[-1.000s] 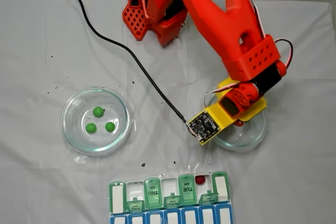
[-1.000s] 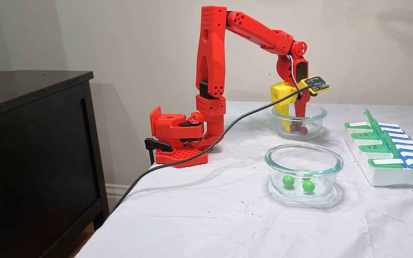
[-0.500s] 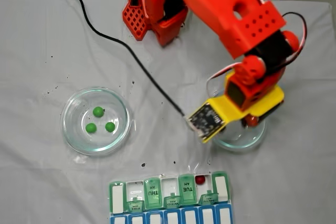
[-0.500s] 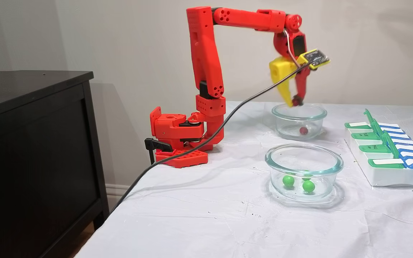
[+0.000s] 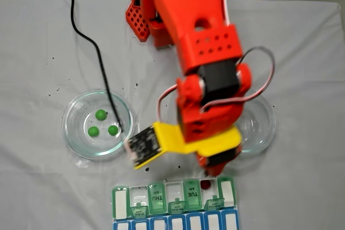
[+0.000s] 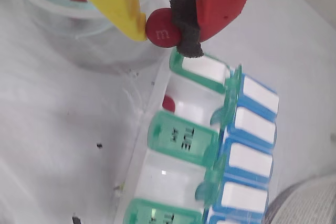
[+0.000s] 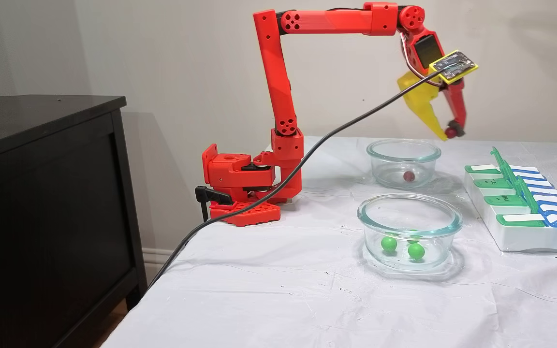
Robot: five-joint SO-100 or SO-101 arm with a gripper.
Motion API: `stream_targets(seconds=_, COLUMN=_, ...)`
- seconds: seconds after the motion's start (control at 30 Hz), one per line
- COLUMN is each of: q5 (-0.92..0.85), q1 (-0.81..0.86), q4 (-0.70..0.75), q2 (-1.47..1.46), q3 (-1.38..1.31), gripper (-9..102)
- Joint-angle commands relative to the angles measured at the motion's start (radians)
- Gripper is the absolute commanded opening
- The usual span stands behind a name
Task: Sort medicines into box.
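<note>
In a fixed view from above, a round clear glass dish (image 5: 81, 144) with three glossy green balls (image 5: 101, 114) is seen at the left of the white-clothed bench (image 5: 43, 52), well apart from the work in hand. Further right, the red arm's gripper (image 6: 163, 34) is seen in the wrist view with its yellow and red fingers (image 6: 126, 9) closed on a small glossy red ball (image 6: 163, 28), the red finger's black foam pad pressed against it. Just beyond lies the rectangular pill organizer with translucent green lids (image 6: 184, 139); a second red ball (image 6: 168, 103) is seen in the open compartment next to the TUE lid. In the side fixed view the held ball (image 7: 450, 131) hangs high above the bench, short of the organizer (image 7: 525, 232), with a third red ball (image 7: 408, 176) in the farther glass dish (image 7: 380, 164).

The step is judged best done by centring the ball over an open white compartment, lowering it close to the rim, and only then parting the fingers, so that bouncing is avoided.
</note>
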Motion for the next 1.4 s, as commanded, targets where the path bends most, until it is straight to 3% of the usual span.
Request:
stream_targets(seconds=0.0, q5=-0.012, q1=0.075, q4=-0.06, q2=-0.055, q3=-0.127, gripper=0)
stream_targets(seconds=0.6, q5=-0.034, q1=0.146, q4=-0.221, q2=-0.278, q3=-0.192, gripper=0)
stream_targets(seconds=0.67, q5=-0.038, q1=0.146, q4=-0.198, q2=-0.31, q3=-0.229, gripper=1)
stream_targets(seconds=0.7, q5=-0.043, q1=0.143, q4=-0.176, q2=-0.325, q3=-0.249, gripper=12)
stream_targets(seconds=0.73, q5=-0.043, q1=0.141, q4=-0.153, q2=-0.341, q3=-0.27, gripper=17)
stream_targets(seconds=0.87, q5=-0.04, q1=0.14, q4=-0.118, q2=-0.36, q3=-0.301, gripper=21)
stream_targets(seconds=1.1, q5=-0.055, q1=0.13, q4=-0.08, q2=-0.281, q3=-0.262, gripper=18)
stream_targets(seconds=1.37, q5=-0.129, q1=0.124, q4=0.117, q2=-0.11, q3=-0.336, gripper=9)
